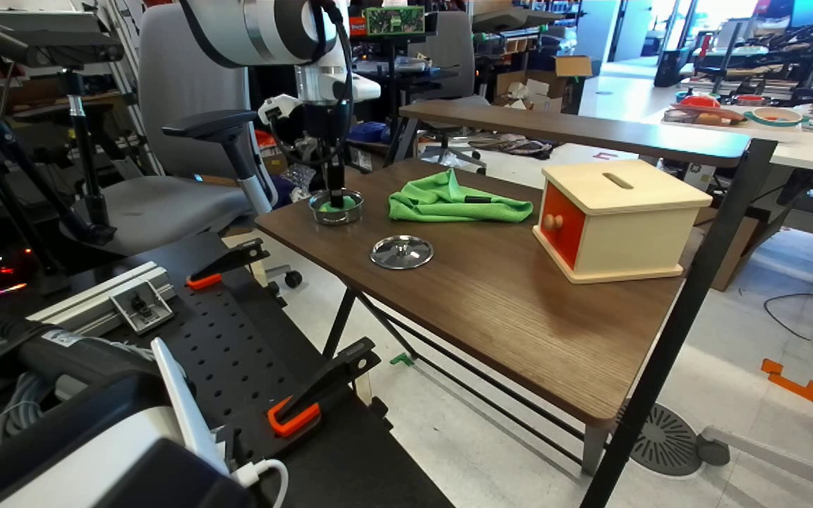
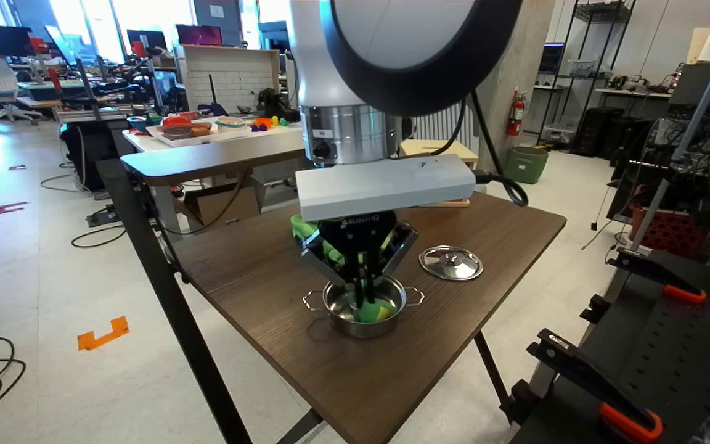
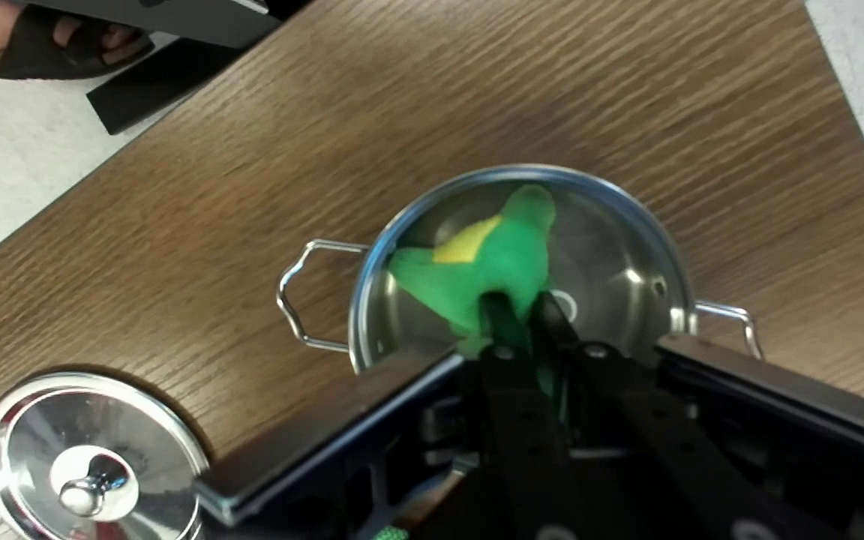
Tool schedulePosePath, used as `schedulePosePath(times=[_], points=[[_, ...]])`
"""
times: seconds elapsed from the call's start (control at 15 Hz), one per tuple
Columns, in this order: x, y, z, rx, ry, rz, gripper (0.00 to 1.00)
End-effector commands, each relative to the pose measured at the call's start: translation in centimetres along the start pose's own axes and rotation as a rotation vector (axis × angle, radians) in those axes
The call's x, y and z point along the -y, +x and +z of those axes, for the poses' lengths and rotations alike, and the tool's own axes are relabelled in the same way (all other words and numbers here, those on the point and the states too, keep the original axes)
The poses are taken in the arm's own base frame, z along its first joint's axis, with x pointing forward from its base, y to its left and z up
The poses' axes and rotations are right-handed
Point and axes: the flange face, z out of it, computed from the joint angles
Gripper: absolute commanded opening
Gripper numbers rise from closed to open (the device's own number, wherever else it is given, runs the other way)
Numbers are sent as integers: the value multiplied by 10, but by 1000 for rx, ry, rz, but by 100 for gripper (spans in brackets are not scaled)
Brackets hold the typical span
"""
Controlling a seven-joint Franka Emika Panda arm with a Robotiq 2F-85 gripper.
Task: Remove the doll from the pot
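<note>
In an exterior view, nearest the lens: a white-and-black robot arm (image 2: 392, 68), its last links pointing straight down over a dark brown wood-grain table (image 1: 519, 296). A flat pale grey bar (image 2: 386, 188) sits across the wrist; below it hangs the black two-fingered gripper (image 3: 520, 298), vertical, tips inside the rim of a small round silvery metal pot (image 3: 604, 255) with two wire handles.

The doll (image 3: 511, 255) — a soft green toy with a yellow patch — is in the pot. In the wrist view it looks slightly blurred: one rounded green end near the rim, another lobe close to the wall on the side of one handle. Finer features cannot be made out, nor whether it touches the pot's floor.

Gripper: fingers nearly together, a narrow gap only, green fabric showing between them. Reads as clenched on the doll.

Farther over the tabletop, a round shiny metal lid (image 3: 94, 461), flat, knob up, near the pot and apart from it. Past that, a rumpled bright green cloth (image 1: 456, 201). Then a pale wooden box (image 1: 632, 236), slot in its top, red-orange front panel (image 1: 569, 208). Beyond the table, on the floor, a green bin (image 2: 526, 163); near it, higher, a red fire extinguisher (image 2: 516, 114).
</note>
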Motion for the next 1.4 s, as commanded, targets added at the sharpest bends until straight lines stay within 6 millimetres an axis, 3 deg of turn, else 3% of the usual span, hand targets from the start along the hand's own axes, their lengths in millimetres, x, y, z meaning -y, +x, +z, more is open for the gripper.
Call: schedulePosePath(times=[0.0,0.27,0.67,1.0,1.33], points=[[-1,8,10,14,-11,10,2],[-5,8,-4,38,12,16,2],[-18,3,-49,95,57,5,2],[-31,47,-86,50,90,99,2],[-25,82,-89,-2,102,150,2]])
